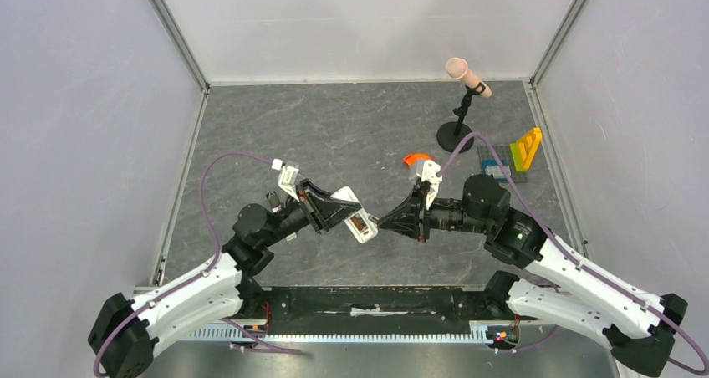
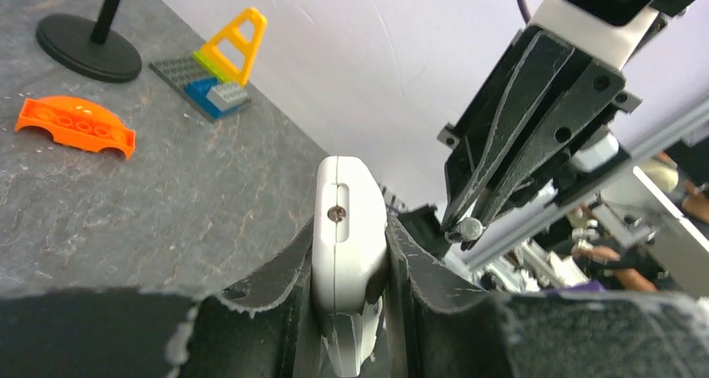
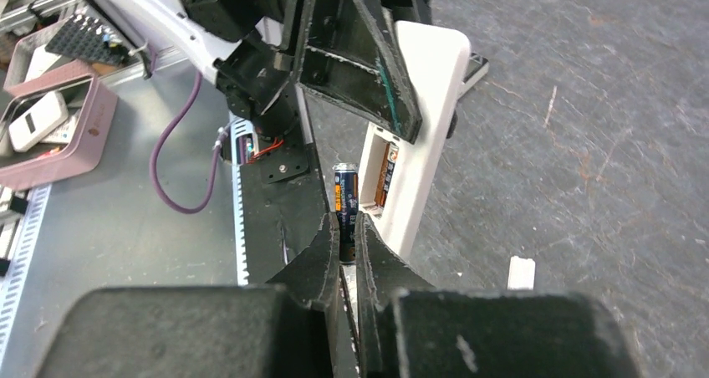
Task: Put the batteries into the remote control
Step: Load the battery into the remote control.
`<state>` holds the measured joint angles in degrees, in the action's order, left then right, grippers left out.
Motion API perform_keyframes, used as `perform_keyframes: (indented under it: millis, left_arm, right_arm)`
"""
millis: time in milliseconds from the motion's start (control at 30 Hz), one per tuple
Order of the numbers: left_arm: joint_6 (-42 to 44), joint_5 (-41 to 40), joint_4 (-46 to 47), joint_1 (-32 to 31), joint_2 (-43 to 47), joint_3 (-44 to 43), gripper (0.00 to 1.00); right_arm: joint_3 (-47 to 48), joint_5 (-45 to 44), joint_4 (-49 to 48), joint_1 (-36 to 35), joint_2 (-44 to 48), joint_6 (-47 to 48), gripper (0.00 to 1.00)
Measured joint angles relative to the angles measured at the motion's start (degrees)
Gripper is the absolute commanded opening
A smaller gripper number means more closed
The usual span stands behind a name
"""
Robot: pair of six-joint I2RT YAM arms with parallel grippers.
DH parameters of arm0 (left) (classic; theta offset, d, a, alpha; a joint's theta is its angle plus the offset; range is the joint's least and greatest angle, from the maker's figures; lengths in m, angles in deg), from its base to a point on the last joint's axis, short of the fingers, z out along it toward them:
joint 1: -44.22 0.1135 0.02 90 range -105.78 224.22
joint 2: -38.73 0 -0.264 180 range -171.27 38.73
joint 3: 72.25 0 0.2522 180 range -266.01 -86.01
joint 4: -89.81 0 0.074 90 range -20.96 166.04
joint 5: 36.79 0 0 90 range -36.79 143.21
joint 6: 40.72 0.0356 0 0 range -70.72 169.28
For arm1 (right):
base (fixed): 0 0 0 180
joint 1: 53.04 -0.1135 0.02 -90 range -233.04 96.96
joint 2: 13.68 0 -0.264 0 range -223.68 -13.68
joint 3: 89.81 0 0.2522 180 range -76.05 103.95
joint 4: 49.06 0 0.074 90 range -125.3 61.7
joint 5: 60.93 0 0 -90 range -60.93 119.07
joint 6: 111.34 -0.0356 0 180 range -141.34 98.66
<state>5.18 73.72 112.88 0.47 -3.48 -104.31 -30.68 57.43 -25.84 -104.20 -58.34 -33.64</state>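
Over grey tabletop [image 1: 334,127]: remote [image 2: 347,194] in left hand [image 2: 351,265], battery [image 3: 344,198] in right hand [image 3: 347,229], wrist and top views.

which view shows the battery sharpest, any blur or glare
right wrist: battery and remote control sharp, bottom foreground blurred; left wrist: remote control crisp, bottom foreground soft, no glare; top external: even flat light, battery too small to make out

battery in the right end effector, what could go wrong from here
The battery is held by one end in the right end effector, so it may pivot or slip when pushed in. It sits beside the recess of the remote, not yet lined up, and could jam on the rim.
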Motion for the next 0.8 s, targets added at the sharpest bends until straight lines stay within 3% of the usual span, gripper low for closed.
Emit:
perform_keyframes:
  millis: [400, 800]
  left_arm:
    - [-9.38, -14.36, 14.05, 0.00, -2.03, 7.41, 0.02]
    - [-13.94, -20.96, 15.61, 0.02, 4.81, 11.85, 0.02]
  right_arm:
    - [4.02, -8.63, 2.89, -5.16, -6.47, -2.71, 0.03]
    - [11.96, -18.43, 6.78, -10.51, -14.40, -2.64, 0.06]
